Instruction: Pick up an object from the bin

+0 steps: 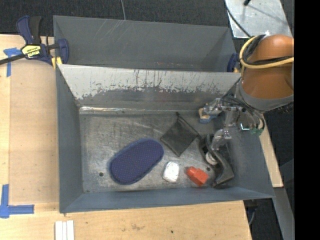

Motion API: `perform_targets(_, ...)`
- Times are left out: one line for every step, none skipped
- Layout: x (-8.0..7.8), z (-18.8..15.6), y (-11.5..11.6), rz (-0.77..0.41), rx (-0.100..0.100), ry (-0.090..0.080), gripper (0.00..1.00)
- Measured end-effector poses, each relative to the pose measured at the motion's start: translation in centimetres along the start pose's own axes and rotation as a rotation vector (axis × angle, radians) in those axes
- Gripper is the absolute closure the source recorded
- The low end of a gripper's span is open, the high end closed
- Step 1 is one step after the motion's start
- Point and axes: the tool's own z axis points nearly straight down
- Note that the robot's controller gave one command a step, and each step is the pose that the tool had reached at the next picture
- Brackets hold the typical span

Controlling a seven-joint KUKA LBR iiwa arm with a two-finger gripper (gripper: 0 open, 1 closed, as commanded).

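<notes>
My gripper (221,132) hangs low at the bin's right side, just above the upper end of a black, bent, handle-like thing (224,170) that lies along the right wall. A small whitish ring (212,158) sits against that black thing. Left of it, near the front wall, lies a small red-orange block (197,176). A dark grey flat square piece (179,136) rests tilted on the floor to the gripper's left. I see nothing held in the gripper.
A blue oval pad (136,161) lies at the front left of the floor, and a small white rounded thing (171,172) sits beside it. The arm, with its orange cover, reaches over the bin's right rim. The back wall slopes up steeply.
</notes>
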Motion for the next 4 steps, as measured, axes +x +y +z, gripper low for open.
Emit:
perform_targets(-2.7,10.2,8.5,-0.161,0.004,-0.011,0.0)
perform_targets(-1.5,9.9,10.0,-0.19,0.005,-0.021,0.0)
perform_targets(-1.8,9.6,10.2,-0.191,0.002,-0.029,1.0)
perform_targets(-4.6,-3.2,13.5,-0.244,0.001,-0.017,1.0)
